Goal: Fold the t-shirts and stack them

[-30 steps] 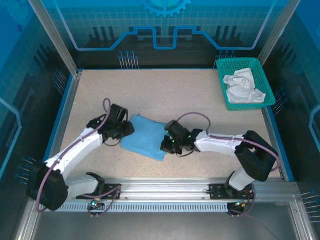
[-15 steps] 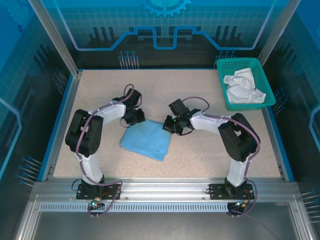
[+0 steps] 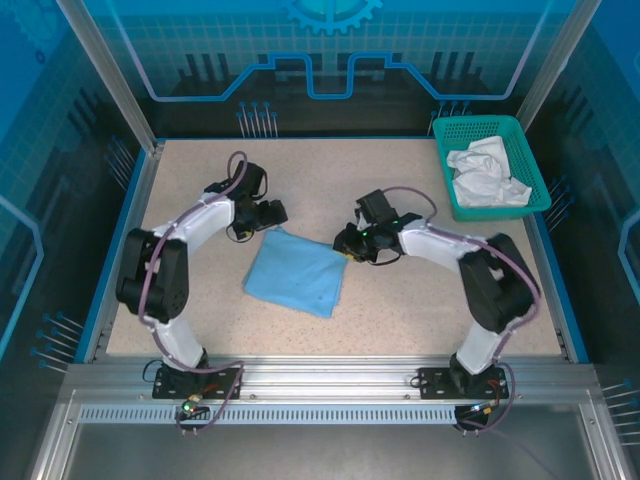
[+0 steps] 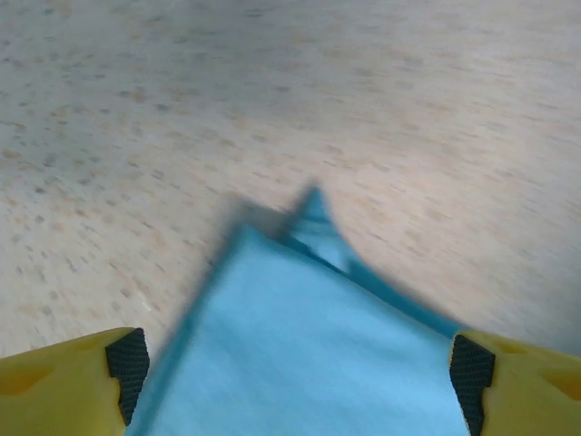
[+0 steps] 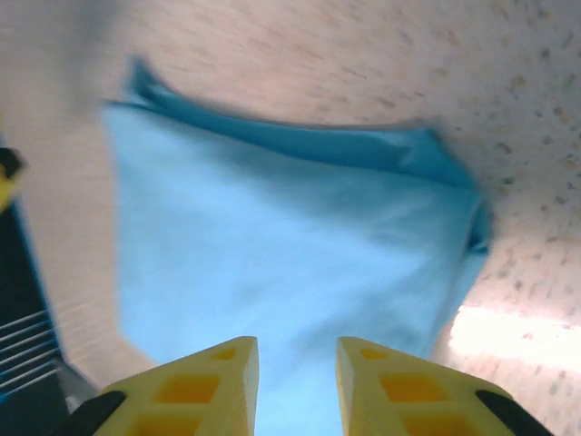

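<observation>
Enclosure: blue translucent walls (image 3: 330, 60) printed with grid and circuit lines, metal posts at the far corners. Counter (image 3: 400, 180) speckled beige, matte, with a blue rim (image 3: 128, 220) along its left side. A slotted aluminium rail (image 3: 330, 375) ran along the near edge and carried both arm bases.

Left side: the left arm (image 3: 190, 235) bent up from its base and reached in toward the middle. The left claw (image 3: 272, 214) sat at the far-left corner of the light blue t-shirt (image 3: 297, 278). In the left wrist view its fingers (image 4: 127, 359) stood spread wide, gripping nothing, with the shirt's pointed corner lying on the counter between and beyond them.

Centre: the light blue t-shirt lay folded into a flat, slightly skewed rectangle on bare counter, well apart from the rail.

Right of centre: the right claw (image 3: 347, 246) was at the shirt's far-right corner. In the right wrist view its two yellow fingers (image 5: 390, 381) stood a little apart, nothing between them, with the blue cloth spread below and blurred.

Far right corner: a teal mesh basket (image 3: 478, 121) stood against the counter's right edge and held the white t-shirt (image 3: 485, 175), crumpled and unfolded.
</observation>
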Controlling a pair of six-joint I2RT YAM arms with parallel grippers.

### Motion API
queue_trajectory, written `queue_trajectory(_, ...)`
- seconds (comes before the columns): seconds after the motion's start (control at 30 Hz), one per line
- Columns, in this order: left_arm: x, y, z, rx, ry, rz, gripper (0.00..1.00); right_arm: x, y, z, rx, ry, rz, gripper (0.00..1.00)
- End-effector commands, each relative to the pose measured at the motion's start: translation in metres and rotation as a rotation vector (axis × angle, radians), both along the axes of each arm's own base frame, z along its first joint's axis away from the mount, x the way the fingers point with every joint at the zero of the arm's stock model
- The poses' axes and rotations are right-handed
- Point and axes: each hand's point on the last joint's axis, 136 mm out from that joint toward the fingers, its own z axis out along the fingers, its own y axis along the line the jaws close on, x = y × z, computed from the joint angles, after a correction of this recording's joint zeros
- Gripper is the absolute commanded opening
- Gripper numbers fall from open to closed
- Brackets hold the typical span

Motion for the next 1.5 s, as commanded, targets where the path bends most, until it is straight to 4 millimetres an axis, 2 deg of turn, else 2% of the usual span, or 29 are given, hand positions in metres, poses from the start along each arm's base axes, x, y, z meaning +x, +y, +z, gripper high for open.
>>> queue_trajectory(0.0,-0.03,-0.049,0.044,0.044,-0.081,-0.183,0.9,-0.011,-0.036,0.044,-0.028,-0.149,-0.023,0.43)
queue_trajectory(0.07,-0.053,-0.077,0.039,0.058,-0.07,-0.29,0.92,-0.019,-0.065,0.05,-0.053,-0.202,-0.082,0.53)
queue_trajectory(0.13,-0.077,-0.1,0.023,0.089,-0.04,-0.385,0.96,-0.031,-0.093,0.049,-0.068,-0.252,-0.14,0.62)
queue_trajectory(0.2,-0.095,-0.107,0.002,0.139,0.018,-0.429,0.98,-0.038,-0.112,0.048,-0.064,-0.297,-0.179,0.66)
queue_trajectory(0.37,-0.121,-0.096,-0.053,0.225,0.171,-0.404,0.99,-0.053,-0.137,0.043,-0.036,-0.378,-0.22,0.74)
queue_trajectory(0.53,-0.123,-0.071,-0.082,0.335,0.251,-0.344,0.99,-0.061,-0.14,0.036,0.036,-0.402,-0.219,0.76)
queue_trajectory(0.63,-0.11,-0.057,-0.092,0.337,0.278,-0.31,0.99,-0.06,-0.144,0.031,0.058,-0.386,-0.231,0.78)
queue_trajectory(0.73,-0.085,-0.034,-0.089,0.328,0.29,-0.267,0.99,-0.059,-0.147,0.022,0.102,-0.349,-0.253,0.78)
queue_trajectory(0.93,-0.019,0.015,-0.071,0.418,0.268,-0.249,0.99,-0.059,-0.158,0.014,0.14,-0.316,-0.31,0.78)
queue_trajectory(1.17,0.043,0.054,-0.072,0.466,0.307,-0.249,0.99,-0.06,-0.162,0.009,0.147,-0.302,-0.339,0.78)
queue_trajectory(1.33,0.065,0.086,-0.08,0.581,0.36,-0.254,0.99,-0.058,-0.162,0.006,0.149,-0.292,-0.338,0.78)
queue_trajectory(1.4,0.069,0.093,-0.072,0.591,0.366,-0.21,0.99,-0.058,-0.161,0.005,0.154,-0.289,-0.335,0.79)
queue_trajectory(1.47,0.072,0.087,-0.055,0.539,0.317,-0.157,0.99,-0.057,-0.16,0.004,0.157,-0.286,-0.331,0.79)
